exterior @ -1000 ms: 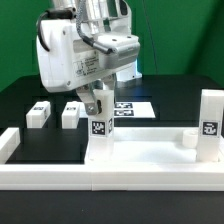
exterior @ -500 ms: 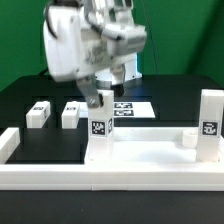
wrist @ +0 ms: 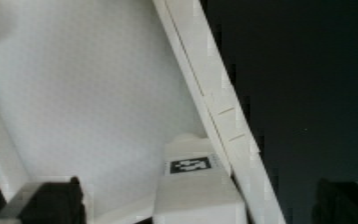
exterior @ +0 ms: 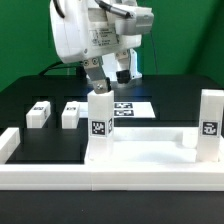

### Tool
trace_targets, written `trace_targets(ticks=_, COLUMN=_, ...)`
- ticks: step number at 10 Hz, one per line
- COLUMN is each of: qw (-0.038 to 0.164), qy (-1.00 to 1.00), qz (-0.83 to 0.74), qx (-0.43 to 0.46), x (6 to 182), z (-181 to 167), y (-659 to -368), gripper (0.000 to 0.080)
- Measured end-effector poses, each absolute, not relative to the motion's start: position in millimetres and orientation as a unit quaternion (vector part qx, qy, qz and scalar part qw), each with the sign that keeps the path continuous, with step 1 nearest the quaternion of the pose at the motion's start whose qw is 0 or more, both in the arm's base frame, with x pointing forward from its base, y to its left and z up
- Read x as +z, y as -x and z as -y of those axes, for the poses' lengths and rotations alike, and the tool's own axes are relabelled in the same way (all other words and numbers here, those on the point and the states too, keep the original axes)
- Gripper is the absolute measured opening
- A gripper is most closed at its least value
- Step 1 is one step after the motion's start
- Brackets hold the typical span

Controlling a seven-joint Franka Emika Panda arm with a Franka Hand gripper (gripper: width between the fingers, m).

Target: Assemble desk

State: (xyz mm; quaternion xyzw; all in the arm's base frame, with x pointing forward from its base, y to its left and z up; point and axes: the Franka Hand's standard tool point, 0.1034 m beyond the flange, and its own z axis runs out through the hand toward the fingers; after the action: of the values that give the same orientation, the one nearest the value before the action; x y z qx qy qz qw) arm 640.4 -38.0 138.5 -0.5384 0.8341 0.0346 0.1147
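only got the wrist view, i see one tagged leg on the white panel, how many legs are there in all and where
observer: Four. The tagged leg you see stands upright on the tabletop panel. A second leg stands upright at the panel's end, on the exterior view's right.
operator: and the other two
observer: A third leg and a fourth leg lie loose on the black table, to the exterior view's left of the marker board.
operator: am i touching the tagged leg
observer: It looks like not. The gripper is open and hangs just above that leg's top.
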Motion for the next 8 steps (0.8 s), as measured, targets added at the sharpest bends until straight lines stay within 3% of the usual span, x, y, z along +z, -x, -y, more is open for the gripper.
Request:
trace_targets(ticks=1, qw=0.115, qy=0.54, qz=-0.833, qx=0.035, x=138.3, z=36, y=-640, gripper=0.0649)
trace_targets(ticks=4, qw=0.104, qy=0.575, qz=-0.81, qx=0.056, x=137.0, z=-19, y=-624, gripper=0.0649)
trace_targets(ticks=5, qw=0.081, qy=0.58, qz=-0.806, qx=0.09, x=131.6, z=-19, y=-616, gripper=0.0649)
trace_targets(ticks=8, qw=0.086, qy=0.578, qz=-0.807, qx=0.078, x=130.9, z=-16, y=-623, gripper=0.0649)
